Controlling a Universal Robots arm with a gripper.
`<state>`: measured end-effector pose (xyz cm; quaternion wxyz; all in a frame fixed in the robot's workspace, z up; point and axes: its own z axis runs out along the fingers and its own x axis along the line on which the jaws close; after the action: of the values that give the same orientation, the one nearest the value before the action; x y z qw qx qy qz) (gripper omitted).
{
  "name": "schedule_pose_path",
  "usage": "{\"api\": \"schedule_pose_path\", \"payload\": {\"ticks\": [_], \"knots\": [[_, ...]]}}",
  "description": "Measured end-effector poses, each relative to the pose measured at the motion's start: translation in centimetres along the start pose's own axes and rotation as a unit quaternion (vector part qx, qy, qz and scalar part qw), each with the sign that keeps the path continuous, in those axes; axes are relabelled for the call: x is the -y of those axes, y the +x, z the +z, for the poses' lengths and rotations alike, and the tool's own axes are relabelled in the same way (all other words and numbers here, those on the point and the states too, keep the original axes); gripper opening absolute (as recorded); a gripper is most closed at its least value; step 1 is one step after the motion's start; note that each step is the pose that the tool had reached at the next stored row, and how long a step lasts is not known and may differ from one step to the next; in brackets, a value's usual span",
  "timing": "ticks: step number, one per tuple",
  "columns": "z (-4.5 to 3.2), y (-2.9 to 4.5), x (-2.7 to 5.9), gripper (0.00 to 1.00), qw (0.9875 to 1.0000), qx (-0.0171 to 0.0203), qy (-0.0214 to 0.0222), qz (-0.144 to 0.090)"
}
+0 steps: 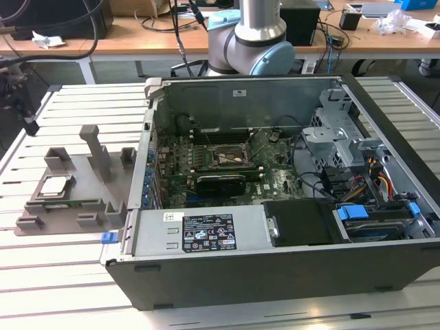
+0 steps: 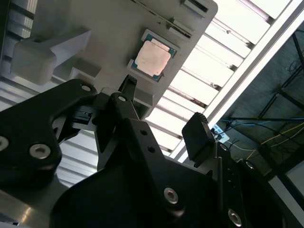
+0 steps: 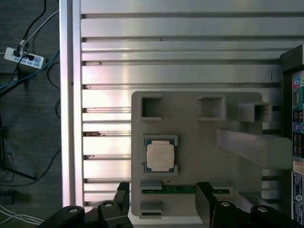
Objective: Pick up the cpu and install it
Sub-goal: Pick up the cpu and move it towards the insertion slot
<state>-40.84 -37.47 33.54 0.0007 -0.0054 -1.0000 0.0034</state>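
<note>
The cpu (image 3: 160, 156) sat flat in the grey fixture tray (image 3: 190, 123), at 9 o'clock from the computer case (image 1: 289, 282) in the exterior view, just ahead of the part-open, empty tool (image 3: 163, 187) centred on it.

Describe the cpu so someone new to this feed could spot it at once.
Find the open computer case; a grey fixture tray lies beside it, at the exterior view's left. On that tray the cpu is the flat square with a shiny silver top, seated in a shallow recess, unlike the dull grey upright blocks around it.
</note>
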Motion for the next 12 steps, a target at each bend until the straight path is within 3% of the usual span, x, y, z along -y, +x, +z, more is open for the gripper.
{"api": "schedule_pose_path", "payload": {"ticks": [12], "knots": [[0.50, 0.00, 0.00, 0.66, 1.0000, 0.0000, 0.0000, 0.000]]}}
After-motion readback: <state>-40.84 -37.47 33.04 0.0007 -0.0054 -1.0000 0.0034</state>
